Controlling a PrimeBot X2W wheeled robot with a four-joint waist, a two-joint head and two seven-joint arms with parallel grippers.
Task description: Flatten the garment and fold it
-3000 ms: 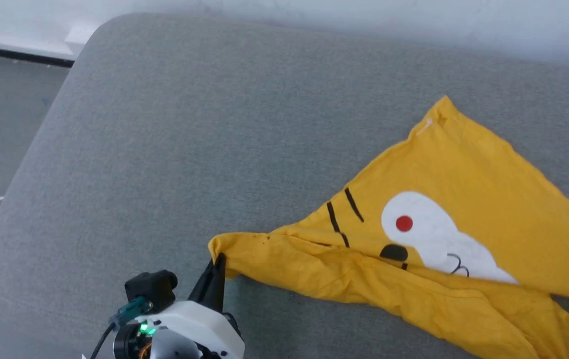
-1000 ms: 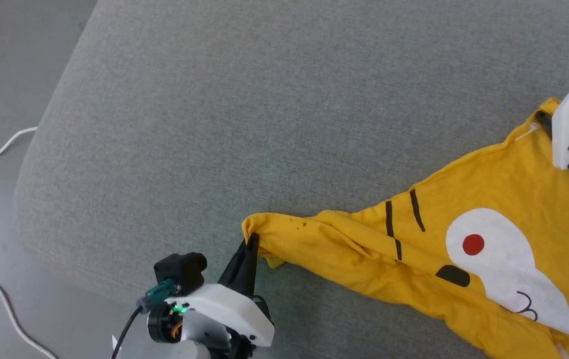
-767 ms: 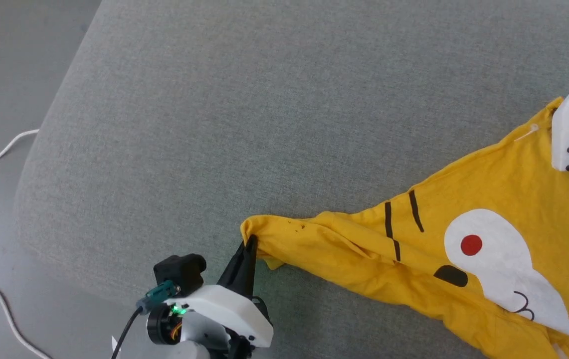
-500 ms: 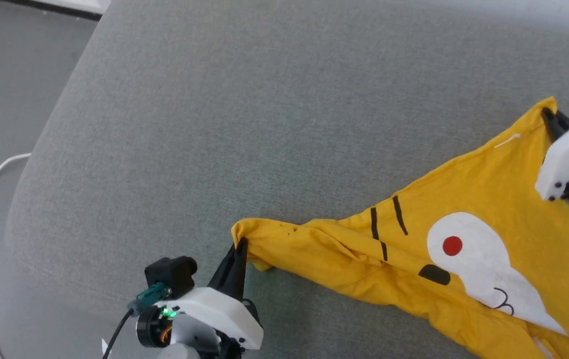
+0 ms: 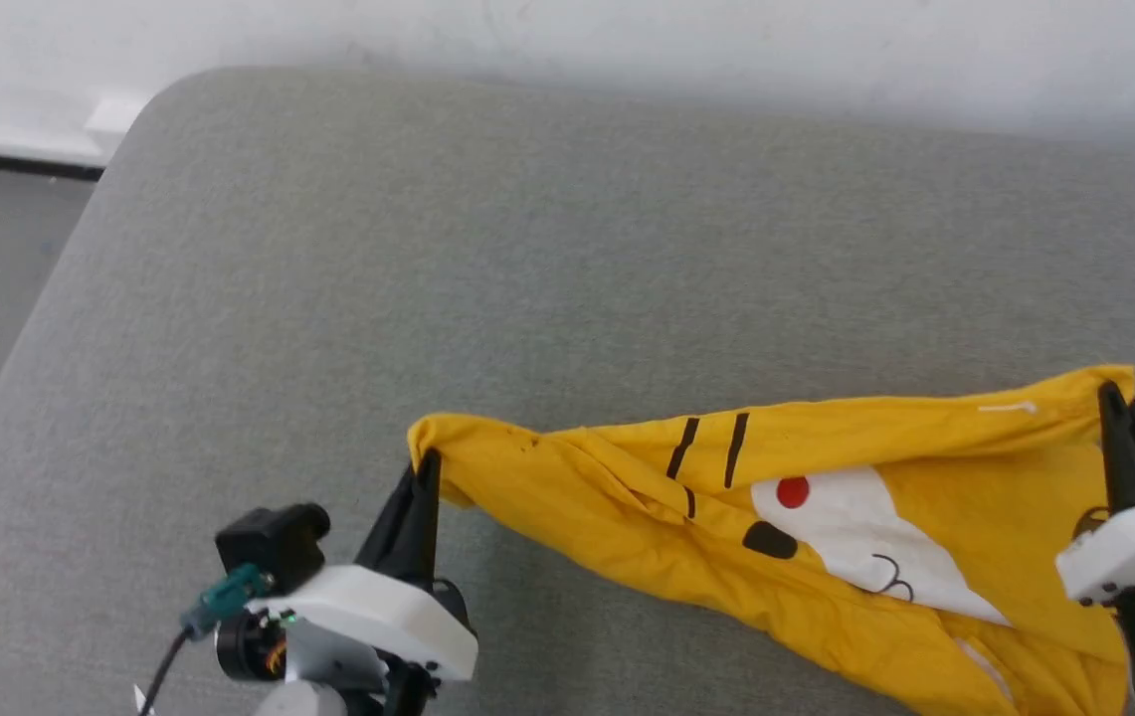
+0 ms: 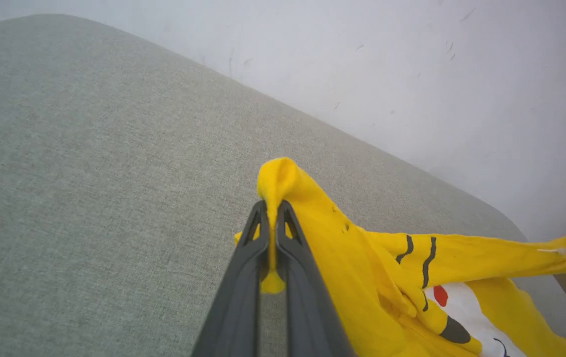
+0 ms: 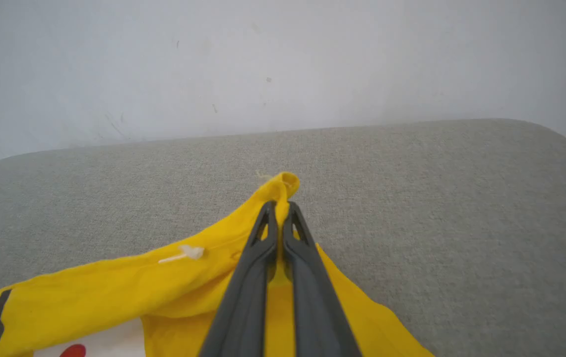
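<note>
Two pinches hold the garment (image 5: 806, 587) near front-right edge of the cushion (image 5: 527, 249): left gripper (image 5: 425, 467) & right gripper (image 5: 1111, 398), each closed on a corner. Pulling too hard, thin cloth may slip out.

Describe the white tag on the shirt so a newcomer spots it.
On the grey cushion lies the yellow garment. On its far edge, beside the right gripper pinching a corner, sits a white tag: thin and thread-like, unlike the broad white patch printed.

readable text: none | garment (image 5: 985, 507) print: pictures only, no lettering
</note>
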